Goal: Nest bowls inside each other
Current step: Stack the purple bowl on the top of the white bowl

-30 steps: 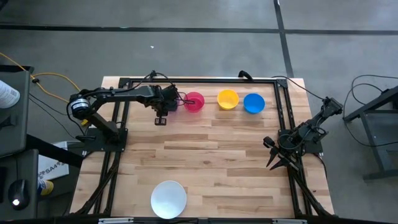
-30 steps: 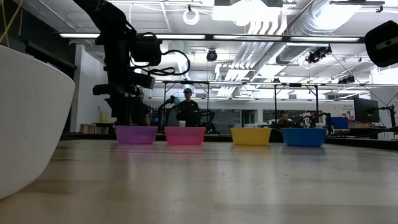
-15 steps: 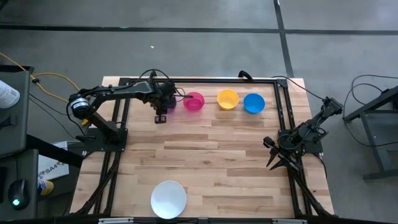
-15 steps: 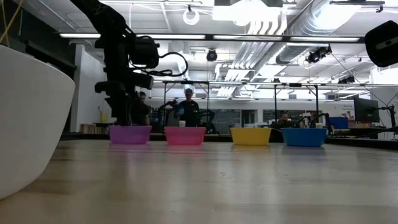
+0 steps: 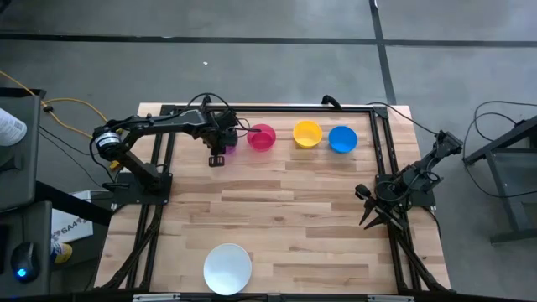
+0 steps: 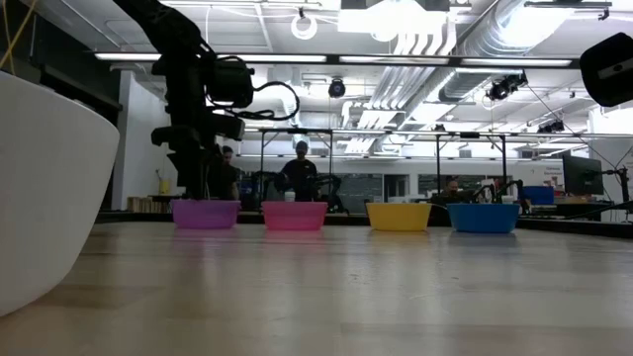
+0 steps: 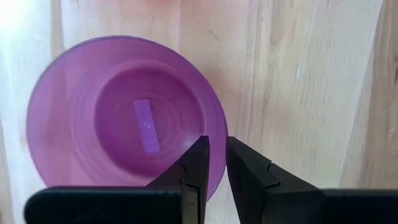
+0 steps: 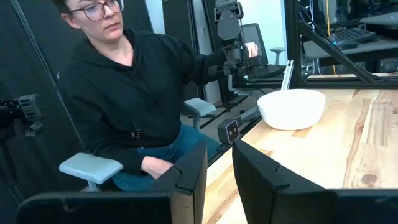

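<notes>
High view: purple bowl [image 7: 124,118] upright, mouth up, left gripper [image 7: 214,163] part open at its rim; right gripper [image 8: 219,163] slightly spread; wood table [image 5: 294,201].

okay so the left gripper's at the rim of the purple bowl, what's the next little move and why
Probably lower the fingers over the rim and close them. The left gripper is part open at the purple bowl's rim, and the bowl still sits on the table right beside the pink bowl. It needs a grip, then height to clear that rim before nesting.

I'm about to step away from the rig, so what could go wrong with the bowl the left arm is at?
The left gripper doesn't hold the purple bowl yet; gripped only by its thin rim, it could slip or tilt when lifted. The pink bowl sits close beside it and might get bumped.
</notes>
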`<act>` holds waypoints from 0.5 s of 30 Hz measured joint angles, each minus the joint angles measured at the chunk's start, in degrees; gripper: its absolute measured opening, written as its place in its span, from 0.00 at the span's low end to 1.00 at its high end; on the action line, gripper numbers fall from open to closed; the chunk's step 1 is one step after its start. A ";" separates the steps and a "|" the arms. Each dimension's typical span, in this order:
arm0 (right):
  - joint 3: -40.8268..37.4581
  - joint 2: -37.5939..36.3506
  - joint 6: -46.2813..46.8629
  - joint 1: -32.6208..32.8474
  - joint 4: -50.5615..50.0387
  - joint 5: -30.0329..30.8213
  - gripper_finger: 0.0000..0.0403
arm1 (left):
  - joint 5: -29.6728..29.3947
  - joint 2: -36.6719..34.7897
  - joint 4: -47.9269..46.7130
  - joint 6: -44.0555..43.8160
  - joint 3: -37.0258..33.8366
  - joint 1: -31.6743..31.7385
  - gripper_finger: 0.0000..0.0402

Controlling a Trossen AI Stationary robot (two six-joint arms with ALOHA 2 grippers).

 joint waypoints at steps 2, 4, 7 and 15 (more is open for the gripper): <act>0.00 -0.01 0.01 0.00 0.00 -0.02 0.18 | 0.08 0.00 -0.35 -0.24 1.33 0.00 0.13; 0.01 -0.01 0.01 0.00 0.00 -0.01 0.18 | 1.19 0.02 -1.10 -1.30 2.70 0.00 0.13; 0.02 -0.02 0.01 0.00 0.00 -0.01 0.18 | 5.80 0.00 -1.15 -3.15 3.43 0.00 0.13; -0.01 -0.01 0.01 0.00 0.00 -0.02 0.18 | 6.08 0.02 -2.64 -6.52 3.43 -0.01 0.13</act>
